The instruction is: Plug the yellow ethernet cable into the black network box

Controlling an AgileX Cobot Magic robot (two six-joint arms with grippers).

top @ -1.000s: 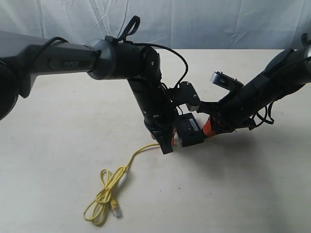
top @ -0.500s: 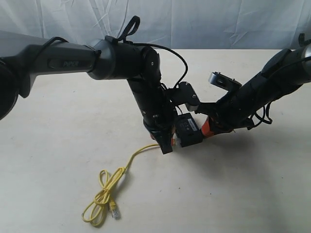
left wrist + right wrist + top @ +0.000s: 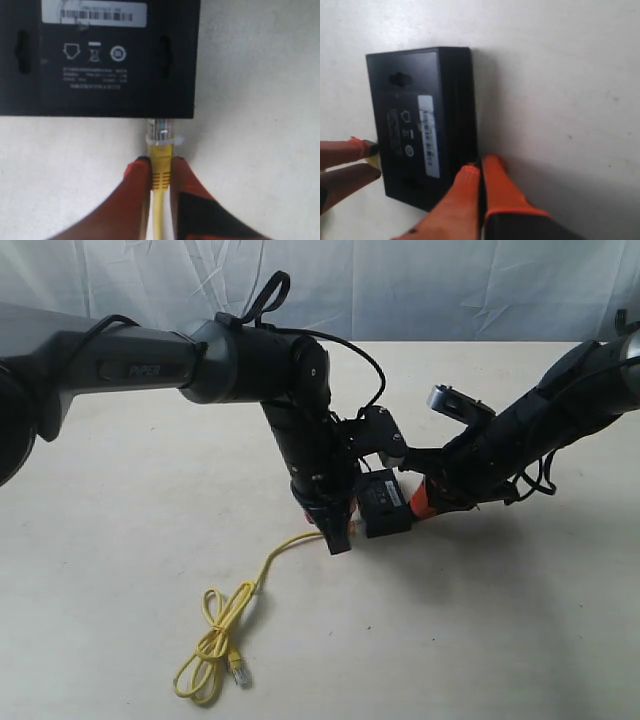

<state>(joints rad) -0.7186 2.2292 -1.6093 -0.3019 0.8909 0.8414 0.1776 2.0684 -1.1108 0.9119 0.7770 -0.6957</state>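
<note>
The left gripper pinches the yellow ethernet cable by its boot, jaws narrowed on it, plug at the port of the black network box, centre scene. The right gripper, closed and empty, butts the box's right side, likely bracing against the push.

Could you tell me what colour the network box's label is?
The label is pale grey with dark print; the left wrist view shows it best.
</note>
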